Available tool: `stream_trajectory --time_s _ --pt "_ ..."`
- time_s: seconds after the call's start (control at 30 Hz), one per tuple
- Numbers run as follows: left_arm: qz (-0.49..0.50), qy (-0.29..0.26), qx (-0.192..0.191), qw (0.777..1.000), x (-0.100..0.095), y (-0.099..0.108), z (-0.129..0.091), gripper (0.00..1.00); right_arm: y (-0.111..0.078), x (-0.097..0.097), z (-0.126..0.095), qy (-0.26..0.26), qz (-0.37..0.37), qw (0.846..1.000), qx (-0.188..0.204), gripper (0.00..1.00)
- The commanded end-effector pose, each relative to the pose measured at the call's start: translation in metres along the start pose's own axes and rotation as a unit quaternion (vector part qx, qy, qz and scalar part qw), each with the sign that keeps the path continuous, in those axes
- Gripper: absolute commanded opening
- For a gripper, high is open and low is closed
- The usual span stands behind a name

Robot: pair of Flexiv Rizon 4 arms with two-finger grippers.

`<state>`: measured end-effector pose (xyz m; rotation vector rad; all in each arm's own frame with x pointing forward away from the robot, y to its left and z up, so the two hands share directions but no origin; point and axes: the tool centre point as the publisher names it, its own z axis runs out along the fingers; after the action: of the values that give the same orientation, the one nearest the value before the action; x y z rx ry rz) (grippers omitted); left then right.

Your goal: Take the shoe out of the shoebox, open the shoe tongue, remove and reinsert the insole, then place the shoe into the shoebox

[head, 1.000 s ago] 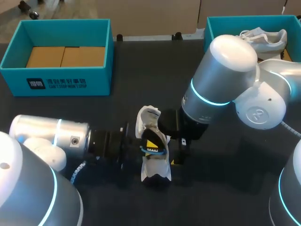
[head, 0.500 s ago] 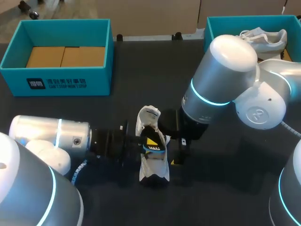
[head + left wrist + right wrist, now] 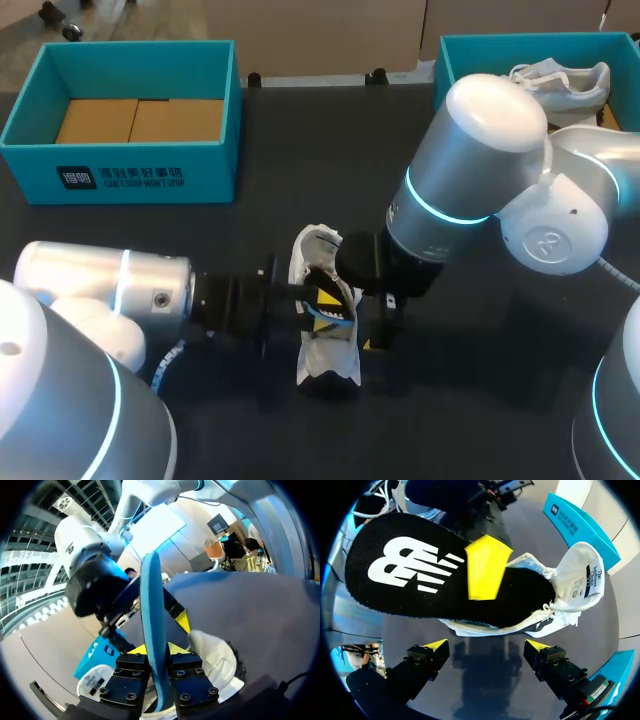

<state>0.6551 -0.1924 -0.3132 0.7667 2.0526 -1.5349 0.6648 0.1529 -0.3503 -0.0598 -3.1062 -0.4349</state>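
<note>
Your left end effector (image 3: pixel 159 652) is pinching the insole (image 3: pixel 152 595) edge-on, just above the shoe (image 3: pixel 325 330). The shoe sits near the middle of the table, a little toward the near edge. The risk, as I judge it, is that only a small patch of the insole is gripped (the rest hangs free), so it could twist or slip out. It could also drag the shoe sideways, since nothing holds the shoe. Your right end effector (image 3: pixel 485 647) has its fingers spread wide and holds nothing, with the shoe just ahead of it.

Insole (image 3: pixel 410 585) over shoe (image 3: pixel 576 579), on table (image 3: pixel 485 656)
</note>
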Motion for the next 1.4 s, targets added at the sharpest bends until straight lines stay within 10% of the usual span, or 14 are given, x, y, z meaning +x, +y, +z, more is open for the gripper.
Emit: stream_trajectory --time_s 0.03,0.2,0.3,1.33,1.4 --pt "0.003 -0.001 -0.004 1.0 0.003 -0.016 -0.006 0.22 0.0 0.001 0.002 -0.001 0.0 1.0 -0.001 1.0" --pt "0.008 0.012 -0.004 1.0 0.003 -0.021 -0.003 0.21 0.0 0.001 0.002 -0.001 0.0 1.0 -0.001 1.0" --pt "0.011 0.016 -0.007 1.0 0.005 -0.019 0.0 0.0 0.0 0.001 0.002 -0.001 0.0 1.0 -0.001 1.0" --pt "0.086 0.018 -0.032 0.996 0.007 0.024 0.012 0.0 0.0 0.001 0.002 -0.001 0.0 1.0 -0.001 1.0" --pt "0.085 0.019 -0.031 0.996 0.007 0.02 0.01 0.35 0.0 0.001 0.002 -0.001 0.0 1.0 -0.001 1.0"
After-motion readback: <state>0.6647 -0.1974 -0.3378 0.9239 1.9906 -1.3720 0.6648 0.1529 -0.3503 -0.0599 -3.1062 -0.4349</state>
